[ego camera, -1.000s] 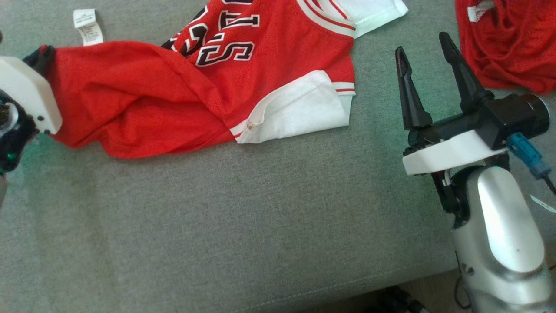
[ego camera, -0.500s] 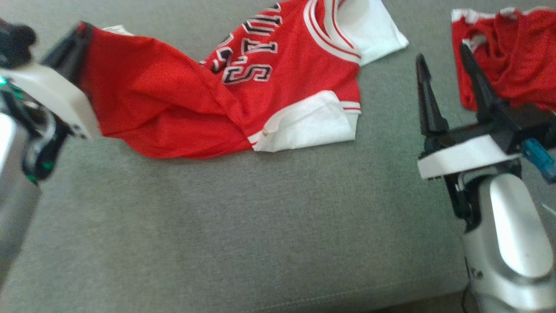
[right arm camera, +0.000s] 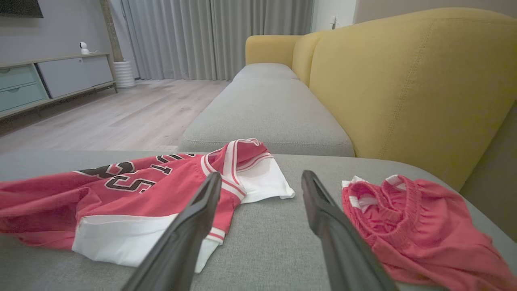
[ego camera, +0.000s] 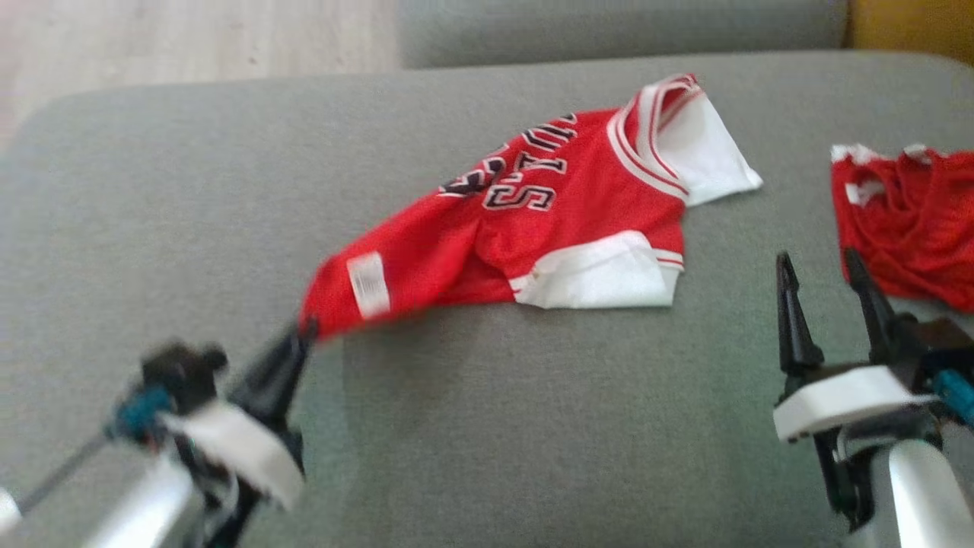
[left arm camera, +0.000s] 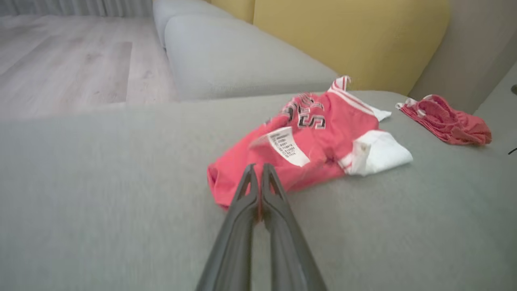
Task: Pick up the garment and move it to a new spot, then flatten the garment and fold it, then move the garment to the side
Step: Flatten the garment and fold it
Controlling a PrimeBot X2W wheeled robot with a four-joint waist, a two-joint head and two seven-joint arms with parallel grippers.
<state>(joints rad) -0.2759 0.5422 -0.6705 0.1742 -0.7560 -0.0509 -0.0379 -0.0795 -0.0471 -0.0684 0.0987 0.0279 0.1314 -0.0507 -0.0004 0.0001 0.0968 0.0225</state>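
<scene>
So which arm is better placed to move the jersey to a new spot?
Left. The left gripper has its fingers shut on a hem corner of the jersey. The right gripper stands open and empty, apart from the jersey, near the red shorts.
</scene>
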